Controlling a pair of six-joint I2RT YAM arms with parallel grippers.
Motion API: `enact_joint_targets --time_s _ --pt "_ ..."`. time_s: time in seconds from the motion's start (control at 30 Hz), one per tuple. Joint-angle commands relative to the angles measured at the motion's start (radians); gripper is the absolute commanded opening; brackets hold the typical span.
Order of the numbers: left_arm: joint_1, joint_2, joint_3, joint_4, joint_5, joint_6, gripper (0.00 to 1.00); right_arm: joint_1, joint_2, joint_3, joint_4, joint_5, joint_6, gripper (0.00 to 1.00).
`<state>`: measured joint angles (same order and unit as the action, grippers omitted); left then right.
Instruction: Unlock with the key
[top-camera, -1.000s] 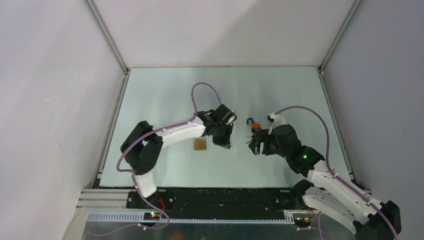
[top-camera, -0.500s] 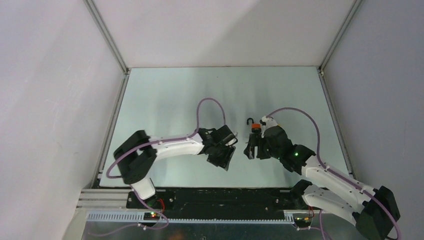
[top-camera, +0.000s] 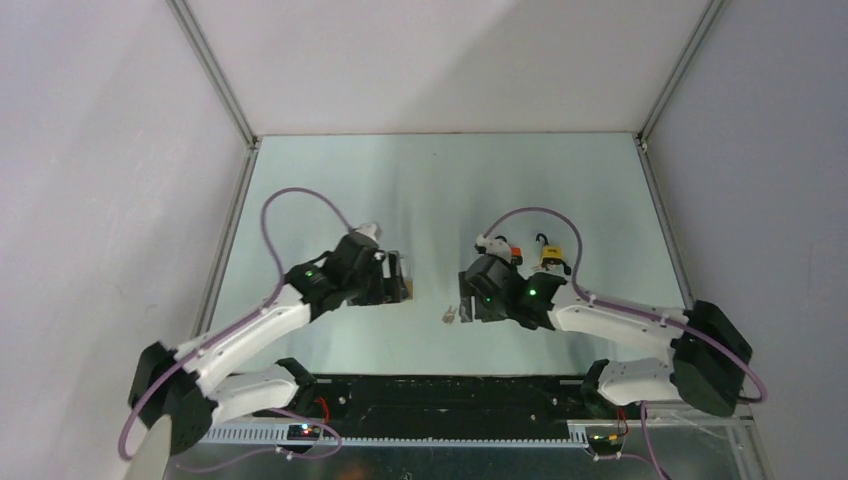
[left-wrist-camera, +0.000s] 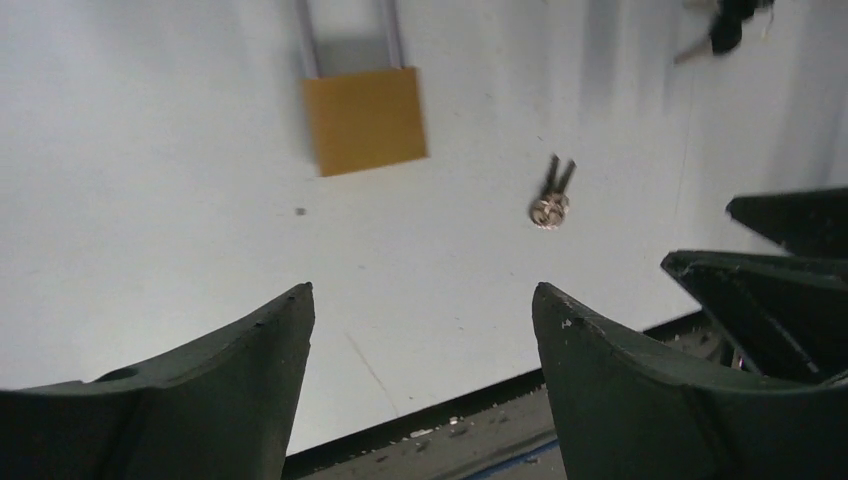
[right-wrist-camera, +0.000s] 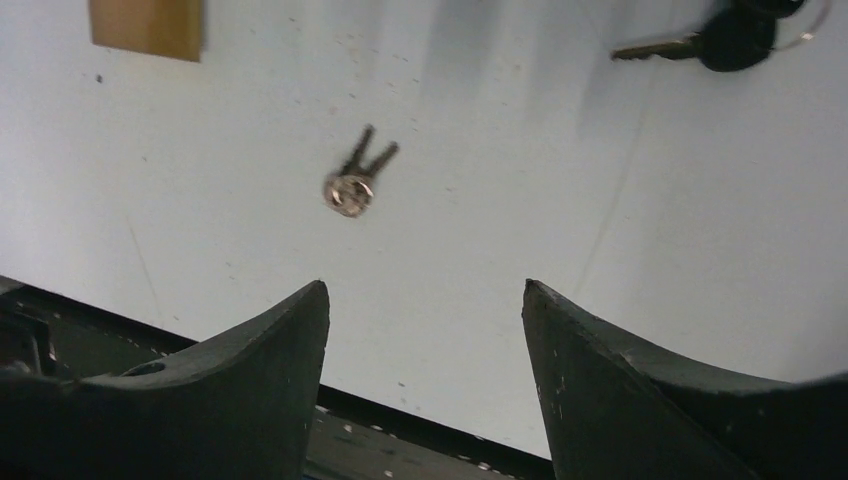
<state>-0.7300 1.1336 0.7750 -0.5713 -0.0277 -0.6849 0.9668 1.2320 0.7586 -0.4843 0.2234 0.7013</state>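
Nearest the arms' bases, the left gripper (left-wrist-camera: 420, 300) hangs over the table (top-camera: 330, 190) on the near side of the brass padlock (left-wrist-camera: 365, 120). Its jaws are spread wide with nothing between them. The right gripper (right-wrist-camera: 425, 290) hangs to the right of that padlock, also toward the near edge. Its jaws are likewise held well apart and empty.

Next out, flat on the table, lies the pair of small keys (right-wrist-camera: 355, 180) on one ring. It sits to the right of the brass padlock and a little nearer the table's front edge, well apart from the padlock and touched by neither gripper. The long axis runs roughly front to back, with the ring at the near end. The two blades, splayed slightly, point away from the front edge and lean a little to the right.

The brass padlock lies flat with its body toward the front edge and its shackle legs pointing away (their top is cut off in the left wrist view).

Farther out and right of the padlock is a black-headed key (right-wrist-camera: 735, 38), its blade pointing back toward the padlock's side. Farther right, in the overhead view, a yellow padlock (top-camera: 550, 257) with a dark shackle stands just beside an orange object (top-camera: 514, 251) too small to identify.
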Motion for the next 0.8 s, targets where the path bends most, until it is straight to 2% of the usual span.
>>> enact_joint_targets --time_s 0.0,0.17,0.3,0.47,0.77 --pt "0.107 -0.174 -0.063 0.003 -0.024 -0.026 0.84 0.046 0.121 0.138 -0.062 0.089 0.143 0.73" --pt "0.202 -0.305 -0.130 0.001 0.017 -0.015 0.84 0.093 0.329 0.319 -0.201 0.126 0.240 0.66" --pt "0.220 -0.345 -0.164 -0.001 0.067 -0.018 0.84 0.116 0.456 0.432 -0.274 0.149 0.287 0.58" --pt "0.222 -0.369 -0.187 -0.001 0.082 -0.009 0.84 0.125 0.588 0.541 -0.339 0.155 0.318 0.57" --pt "0.225 -0.355 -0.190 -0.001 0.064 0.005 0.85 0.130 0.719 0.589 -0.360 0.118 0.320 0.55"
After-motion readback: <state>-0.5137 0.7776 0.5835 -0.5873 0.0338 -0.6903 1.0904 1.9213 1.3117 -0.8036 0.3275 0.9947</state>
